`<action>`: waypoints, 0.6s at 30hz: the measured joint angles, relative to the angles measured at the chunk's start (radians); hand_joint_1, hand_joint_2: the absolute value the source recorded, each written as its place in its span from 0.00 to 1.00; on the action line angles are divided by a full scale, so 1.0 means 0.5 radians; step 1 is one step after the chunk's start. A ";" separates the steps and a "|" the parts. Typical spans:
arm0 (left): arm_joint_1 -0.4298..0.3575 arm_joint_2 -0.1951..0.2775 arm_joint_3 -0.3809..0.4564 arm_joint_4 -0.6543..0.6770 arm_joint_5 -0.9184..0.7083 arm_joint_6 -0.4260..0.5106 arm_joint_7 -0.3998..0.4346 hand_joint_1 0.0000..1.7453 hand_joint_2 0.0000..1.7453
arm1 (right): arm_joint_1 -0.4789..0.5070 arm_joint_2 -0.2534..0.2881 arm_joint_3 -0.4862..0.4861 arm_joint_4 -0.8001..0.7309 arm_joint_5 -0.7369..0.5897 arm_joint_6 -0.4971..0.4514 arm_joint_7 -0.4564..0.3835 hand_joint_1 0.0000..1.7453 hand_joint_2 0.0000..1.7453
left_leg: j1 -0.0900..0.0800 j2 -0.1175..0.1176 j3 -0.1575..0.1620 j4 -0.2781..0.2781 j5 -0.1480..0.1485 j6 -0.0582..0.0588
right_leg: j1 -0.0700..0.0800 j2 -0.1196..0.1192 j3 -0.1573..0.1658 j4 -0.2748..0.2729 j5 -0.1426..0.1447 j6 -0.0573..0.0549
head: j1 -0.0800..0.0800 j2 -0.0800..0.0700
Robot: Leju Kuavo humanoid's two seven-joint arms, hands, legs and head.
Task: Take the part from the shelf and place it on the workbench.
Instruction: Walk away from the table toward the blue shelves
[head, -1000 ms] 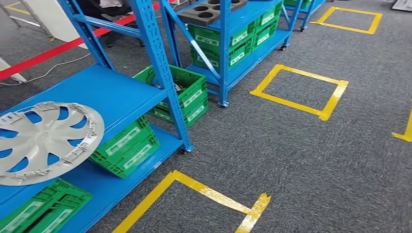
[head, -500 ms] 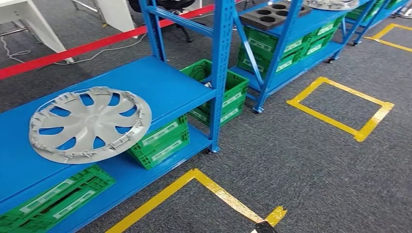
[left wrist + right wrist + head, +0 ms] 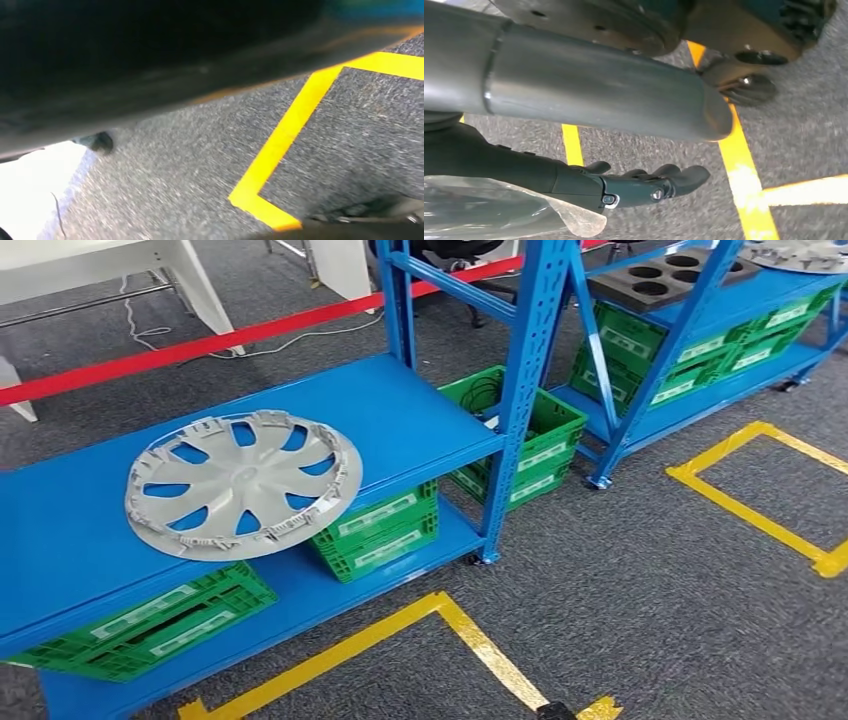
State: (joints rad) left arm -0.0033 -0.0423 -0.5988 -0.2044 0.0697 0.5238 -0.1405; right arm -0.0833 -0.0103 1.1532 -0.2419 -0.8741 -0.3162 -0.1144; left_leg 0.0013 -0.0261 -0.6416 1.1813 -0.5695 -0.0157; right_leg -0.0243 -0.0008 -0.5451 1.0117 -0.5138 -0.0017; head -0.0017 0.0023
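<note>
Dark grey fingers of the right hand hang extended, close together and slightly curled, holding nothing above the grey carpet and yellow floor tape. You cannot tell the state of the left hand: the left wrist view is blurred, and a dark out-of-focus mass covers its upper part. A crinkled clear plastic sheet hides the wrist area beside the right hand.

In the head view, the part, a silver wheel cover, lies flat on the blue shelf, near its front edge. Green crates sit on the lower level. A blue upright post stands just right of the part. A second blue rack stands close by.
</note>
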 joint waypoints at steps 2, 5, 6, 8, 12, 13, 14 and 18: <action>-0.004 -0.007 0.000 0.000 -0.011 0.001 0.010 0.00 0.00 | 0.022 0.000 -0.002 0.000 -0.017 -0.019 -0.020 0.00 0.00 | 0.011 0.025 -0.114 0.221 -0.074 -0.012 | 0.004 -0.066 0.013 0.000 -0.015 -0.004 | -0.001 0.000; 0.001 -0.023 -0.006 -0.002 -0.048 0.004 0.067 0.00 0.00 | 0.067 -0.022 -0.017 -0.043 -0.054 -0.111 -0.064 0.00 0.00 | 0.016 0.062 -0.041 0.058 0.077 -0.008 | 0.004 -0.147 0.047 0.000 -0.040 0.005 | -0.002 0.000; 0.000 -0.028 -0.010 -0.006 -0.064 0.005 0.088 0.00 0.00 | 0.088 -0.041 -0.026 -0.080 -0.061 -0.155 -0.068 0.00 0.00 | 0.009 0.116 0.028 -0.079 0.139 0.002 | 0.006 -0.171 0.056 0.000 -0.051 0.014 | -0.002 0.000; -0.008 -0.035 -0.021 -0.019 -0.088 0.005 0.120 0.00 0.00 | 0.137 -0.095 -0.046 -0.182 -0.068 -0.235 -0.058 0.00 0.00 | -0.012 0.208 0.118 -0.264 0.190 0.032 | 0.016 -0.217 0.071 -0.001 -0.076 0.039 | -0.001 0.000; -0.007 -0.044 -0.051 -0.042 -0.117 0.003 0.151 0.00 0.00 | 0.200 -0.217 -0.065 -0.370 -0.071 -0.284 -0.038 0.00 0.00 | -0.014 0.160 0.135 -0.311 0.183 0.085 | 0.020 -0.247 0.115 -0.009 -0.111 0.083 | 0.003 0.000; -0.007 -0.046 -0.054 -0.045 -0.119 0.003 0.151 0.00 0.00 | 0.208 -0.238 -0.068 -0.400 -0.072 -0.284 -0.038 0.00 0.00 | -0.008 0.137 0.140 -0.320 0.189 0.098 | 0.018 -0.194 0.100 0.034 -0.144 0.091 | 0.007 0.000; -0.009 -0.050 -0.057 -0.049 -0.120 0.004 0.152 0.00 0.00 | 0.217 -0.256 -0.071 -0.426 -0.072 -0.284 -0.038 0.00 0.00 | -0.001 0.112 0.146 -0.328 0.193 0.109 | 0.015 -0.126 0.057 0.122 -0.195 0.096 | 0.013 0.001; -0.014 -0.062 -0.068 -0.064 -0.121 0.005 0.165 0.00 0.00 | 0.257 -0.303 -0.072 -0.497 -0.080 -0.280 -0.033 0.00 0.00 | -0.004 -0.008 0.152 -0.328 0.188 0.126 | 0.014 -0.003 -0.195 0.547 -0.315 0.099 | 0.019 0.000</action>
State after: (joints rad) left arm -0.0101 -0.0734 -0.6328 -0.2363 0.0093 0.5262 -0.0580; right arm 0.0452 -0.1616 1.1170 -0.4901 -0.9139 -0.4561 -0.1310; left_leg -0.0009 -0.0302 -0.5659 1.0173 -0.4757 0.0475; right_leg -0.0173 -0.0024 -0.6426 1.2852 -0.6713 0.0477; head 0.0076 0.0023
